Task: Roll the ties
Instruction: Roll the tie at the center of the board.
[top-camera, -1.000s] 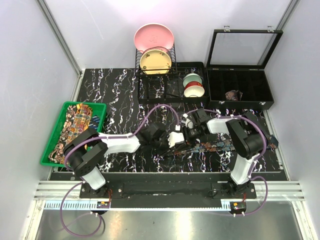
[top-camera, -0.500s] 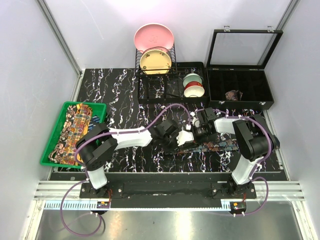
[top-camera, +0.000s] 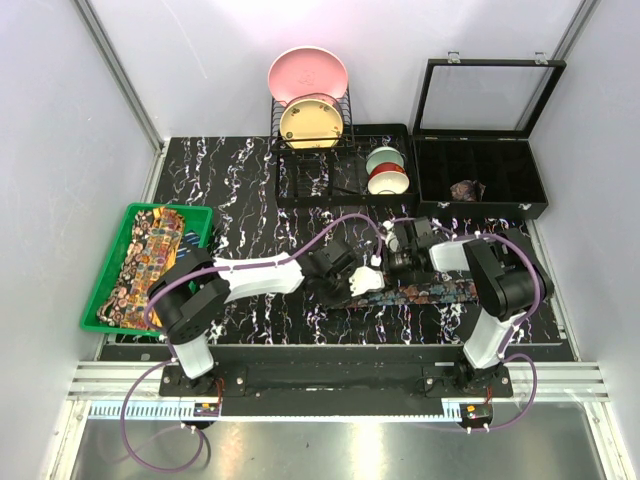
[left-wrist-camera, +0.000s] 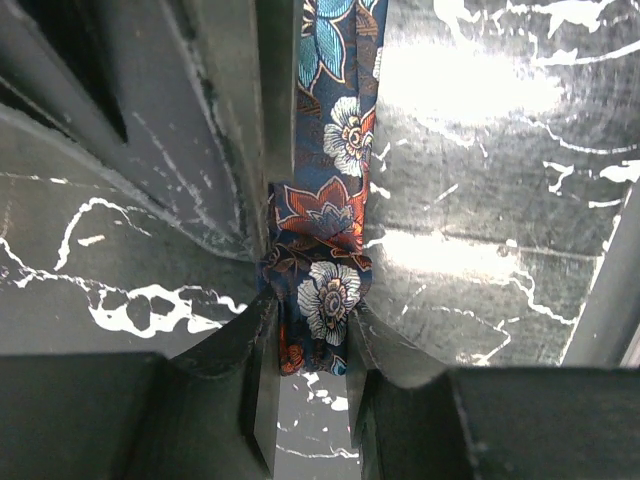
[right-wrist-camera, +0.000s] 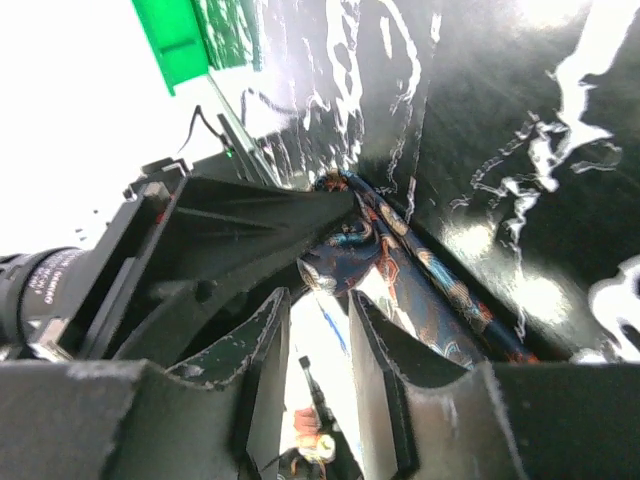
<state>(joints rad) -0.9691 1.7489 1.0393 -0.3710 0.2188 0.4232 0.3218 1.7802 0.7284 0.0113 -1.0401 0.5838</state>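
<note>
Tie (left-wrist-camera: 322, 210): blue floral, end pinched in left gripper (left-wrist-camera: 310, 340), rest trailing flat on worktop (top-camera: 250, 180) away from it. Right gripper (right-wrist-camera: 320, 310) also holding tie fabric between its fingers. Likely starting coil: firm pinch, turn end over itself, edges aligned, light tension.

A dark blue tie (top-camera: 432, 292) with red and white flowers is laid flat along the black marble table (top-camera: 230, 180), its left end curled up. Yellow-orange paisley ties (top-camera: 148, 258) are heaped in the green tray (top-camera: 170, 208). A brownish rolled tie (top-camera: 466, 189) is set in a compartment of the open case (top-camera: 490, 211).
</note>
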